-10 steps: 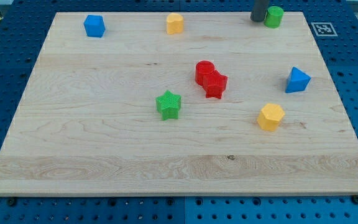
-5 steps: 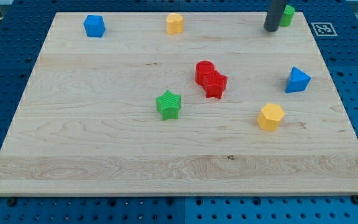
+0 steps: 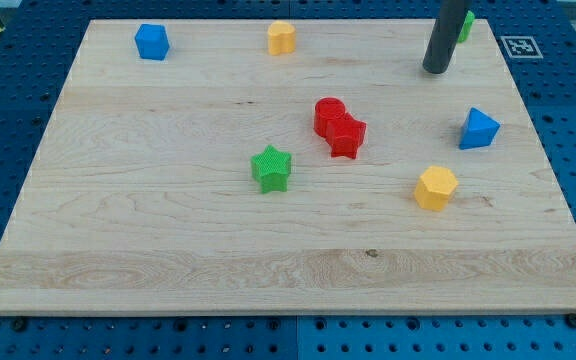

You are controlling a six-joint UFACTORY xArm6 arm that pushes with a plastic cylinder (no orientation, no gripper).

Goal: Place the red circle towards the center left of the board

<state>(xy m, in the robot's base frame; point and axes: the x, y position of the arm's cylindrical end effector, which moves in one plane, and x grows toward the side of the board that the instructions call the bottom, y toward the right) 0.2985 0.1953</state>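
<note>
The red circle [image 3: 328, 115] sits near the board's middle, touching a red star-like block [image 3: 347, 136] at its lower right. My tip [image 3: 434, 70] is on the board at the upper right, well to the right of and above the red circle, apart from it. The rod partly hides a green block [image 3: 465, 24] at the top right edge.
A green star [image 3: 271, 168] lies left of and below the red pair. A yellow hexagon [image 3: 435, 187] and a blue triangle-like block [image 3: 478, 128] are at the right. A blue block [image 3: 151, 41] and a yellow block [image 3: 281, 37] sit along the top edge. The wooden board [image 3: 118, 240] lies on a blue pegboard.
My tip has moved down the view and slightly right, from beside the green block at the top edge onto the board. The green block has moved slightly right; no other block has moved.
</note>
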